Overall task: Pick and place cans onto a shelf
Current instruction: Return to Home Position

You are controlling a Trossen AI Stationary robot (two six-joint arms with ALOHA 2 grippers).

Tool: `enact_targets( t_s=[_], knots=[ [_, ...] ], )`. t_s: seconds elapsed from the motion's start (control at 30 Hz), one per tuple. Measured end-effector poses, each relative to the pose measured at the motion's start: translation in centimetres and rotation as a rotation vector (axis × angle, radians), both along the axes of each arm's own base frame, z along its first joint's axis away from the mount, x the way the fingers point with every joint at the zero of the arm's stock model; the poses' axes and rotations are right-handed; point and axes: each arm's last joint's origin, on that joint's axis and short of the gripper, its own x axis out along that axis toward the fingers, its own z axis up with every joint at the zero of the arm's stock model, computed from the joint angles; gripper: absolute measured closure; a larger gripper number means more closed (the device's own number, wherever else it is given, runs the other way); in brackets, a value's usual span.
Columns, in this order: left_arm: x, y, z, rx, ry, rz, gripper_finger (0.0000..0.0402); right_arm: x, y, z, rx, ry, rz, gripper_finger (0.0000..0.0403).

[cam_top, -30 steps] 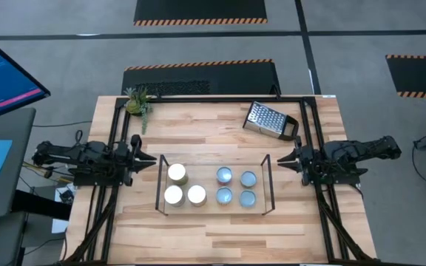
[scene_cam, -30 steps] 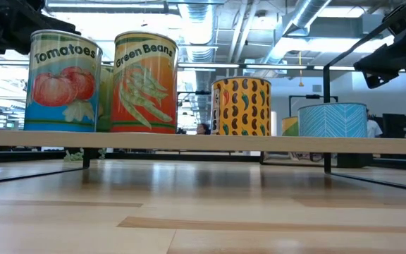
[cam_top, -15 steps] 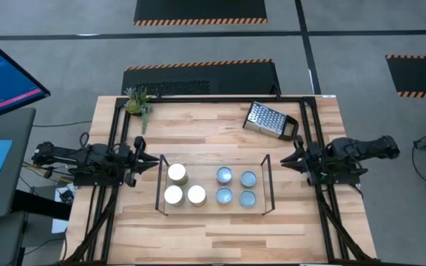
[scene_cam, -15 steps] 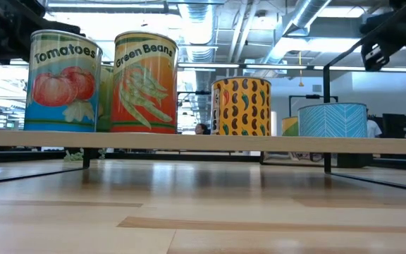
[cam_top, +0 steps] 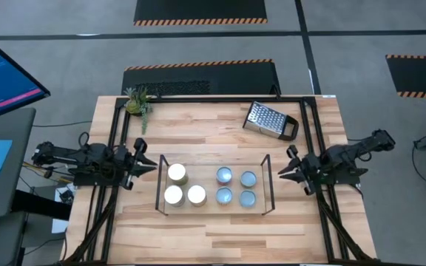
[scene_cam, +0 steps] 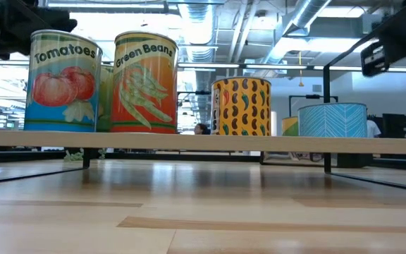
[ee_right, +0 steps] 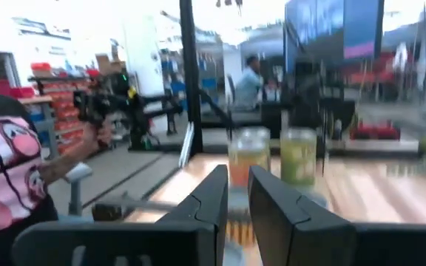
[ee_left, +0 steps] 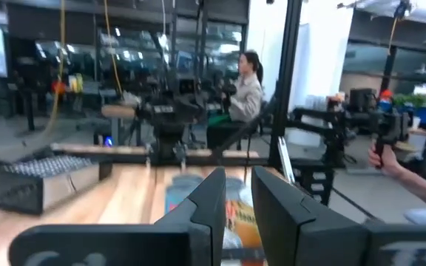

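Seven cans (cam_top: 177, 174) on shelf (cam_top: 158, 186), grater (cam_top: 267, 120) well apart

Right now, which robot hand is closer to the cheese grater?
The right. The right gripper is by the right end of the shelf, with the grater a little past it toward the table's back edge. The left gripper is by the left end, much farther off.

The shelf (cam_top: 158, 185) is thin black wire over pale wood. At its 9 o'clock end three cans (cam_top: 176, 173) have bright white tops; the four at 3 o'clock are silvery-blue. From table height, the tomato can (scene_cam: 62, 81) is teal-blue with red fruit. The bean can (scene_cam: 145, 82) is orange with green pods, the yellow can (scene_cam: 240, 106) carries black, red and green shapes, and the blue can (scene_cam: 332, 120) has white chevrons. The table (cam_top: 198, 140) is light planks. At its 1 o'clock the grater (cam_top: 267, 120) is silver, perforated and black-handled.
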Motion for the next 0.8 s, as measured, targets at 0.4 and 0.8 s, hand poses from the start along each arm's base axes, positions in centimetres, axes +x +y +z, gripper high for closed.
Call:
enact_targets(
  t_s=[0.4, 0.8],
  knots=[
    [-0.3, 0.0, 1.3, 0.018, -0.147, -0.007, 0.0345, -0.6, 0.6, 1.7, -0.118, -0.232, 0.087, 0.0321],
    [-0.5, -0.5, 1.3, 0.028, -0.154, -0.185, 0.0345, -0.5, 0.6, 1.3, -0.142, -0.198, 0.094, 0.0321]
  ],
)
